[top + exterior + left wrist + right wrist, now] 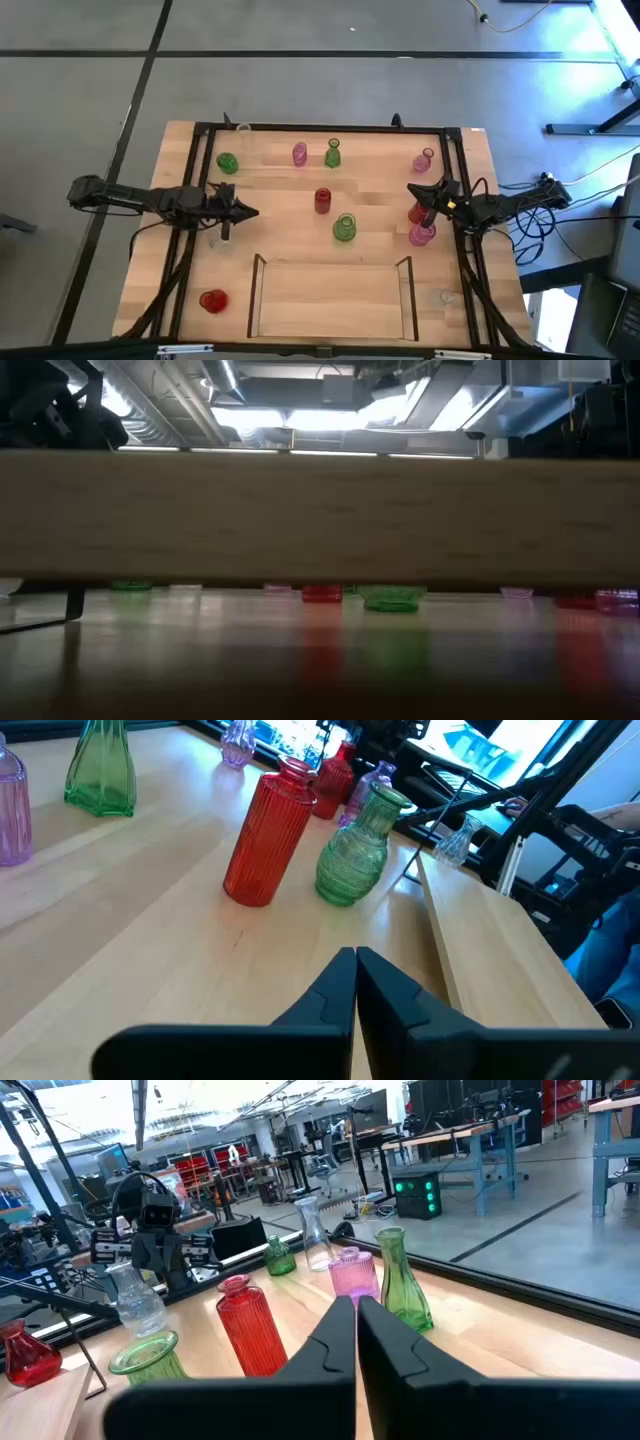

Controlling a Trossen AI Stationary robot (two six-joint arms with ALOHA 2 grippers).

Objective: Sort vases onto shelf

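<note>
**Sorting not yet begun: shelf bare, both tools closed and empty**

The shelf lies at the near edge of the counter, and no vase is seen inside its frame. The vases are scattered over the rest of the surface. A ribbed red vase and a round green vase stand near the middle, just beyond the shelf's far rail. A pink vase and a slim green vase stand side by side further back, and a squat green vase sits at the far left. A red squat vase rests left of the shelf, outside it.

The left tool is held over the left part of the counter with its fingers pressed together, nothing between them. The right tool is at the right side, likewise closed on nothing, with a red vase and a pink vase just beside it.

The step in hand is judged to be the first pick. The fingers should be opened well before descent. Since the vases are narrow and likely to tip, the grasp is best taken low on the neck or across the body, squarely. The central red and green pair stand near each other, so an approach from the open side is advised.
</note>
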